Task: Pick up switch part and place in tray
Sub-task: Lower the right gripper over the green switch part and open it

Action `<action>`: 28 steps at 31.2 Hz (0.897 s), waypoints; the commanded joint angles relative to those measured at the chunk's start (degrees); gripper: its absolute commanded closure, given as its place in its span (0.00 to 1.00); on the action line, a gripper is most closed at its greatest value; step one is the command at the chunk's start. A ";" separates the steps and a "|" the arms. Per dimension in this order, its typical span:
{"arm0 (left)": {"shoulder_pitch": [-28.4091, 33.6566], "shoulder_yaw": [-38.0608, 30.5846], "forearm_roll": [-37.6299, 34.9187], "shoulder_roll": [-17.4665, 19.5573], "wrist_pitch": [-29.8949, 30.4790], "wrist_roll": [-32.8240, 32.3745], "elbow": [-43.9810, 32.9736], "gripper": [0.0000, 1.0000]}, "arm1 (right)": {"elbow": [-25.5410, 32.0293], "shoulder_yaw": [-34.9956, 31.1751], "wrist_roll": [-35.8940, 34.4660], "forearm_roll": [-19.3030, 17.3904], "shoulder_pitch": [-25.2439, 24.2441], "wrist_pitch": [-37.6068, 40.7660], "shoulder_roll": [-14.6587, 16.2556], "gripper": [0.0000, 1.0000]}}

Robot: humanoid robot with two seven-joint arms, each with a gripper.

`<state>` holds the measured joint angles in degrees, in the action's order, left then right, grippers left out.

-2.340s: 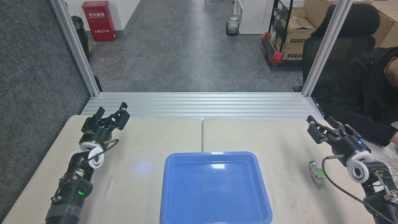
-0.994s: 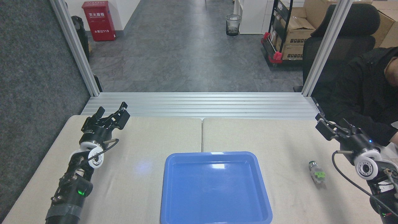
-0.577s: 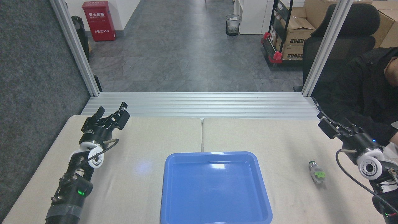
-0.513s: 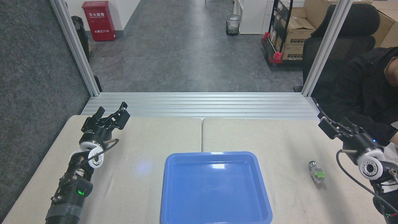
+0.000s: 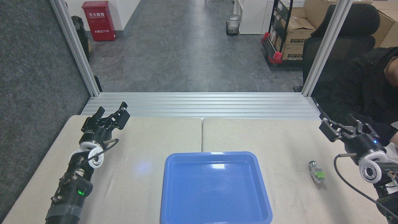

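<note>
Hovering above the far right of the table (image 5: 279,137), our right pincer (image 5: 339,126) stands released, jaws spread and nothing between them. Our left pincer (image 5: 110,115) hangs over the far left corner, likewise spread and empty. The switch part (image 5: 316,172) lies on its side on the table, nearer us than the right pincer and apart from it, well right of the tray (image 5: 214,155), which holds nothing.

We judge the pick has not begun. Being round, the part could roll away if one jaw touches it first; a grip on the green clip might slip. The arm's dangling cable (image 5: 342,180) passes close and could nudge it.

We count one switch part, one tray, two pincers, and one person (image 5: 367,93) seated at right.
</note>
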<state>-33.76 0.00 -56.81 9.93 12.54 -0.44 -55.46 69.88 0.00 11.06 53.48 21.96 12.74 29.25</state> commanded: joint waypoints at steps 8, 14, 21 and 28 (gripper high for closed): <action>0.01 1.32 -0.05 0.00 0.03 0.00 0.00 0.00 | -0.19 0.09 -2.35 4.79 -1.04 -0.87 -2.61 0.01; 0.01 1.32 0.03 0.00 -0.05 0.00 0.00 0.00 | -0.45 0.70 -3.50 4.87 -6.92 -2.63 -4.99 0.01; 0.01 1.32 0.03 0.00 0.03 0.00 0.00 0.00 | -1.68 0.35 -3.59 4.96 -10.09 -4.82 -4.46 0.01; 0.01 1.32 -0.05 0.00 0.03 0.00 0.00 0.00 | -6.16 0.97 -3.59 5.84 -11.06 -6.49 -5.25 0.02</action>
<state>-33.76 0.00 -56.82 9.93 12.54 -0.44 -55.46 68.39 0.00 7.49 58.25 13.48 7.72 25.91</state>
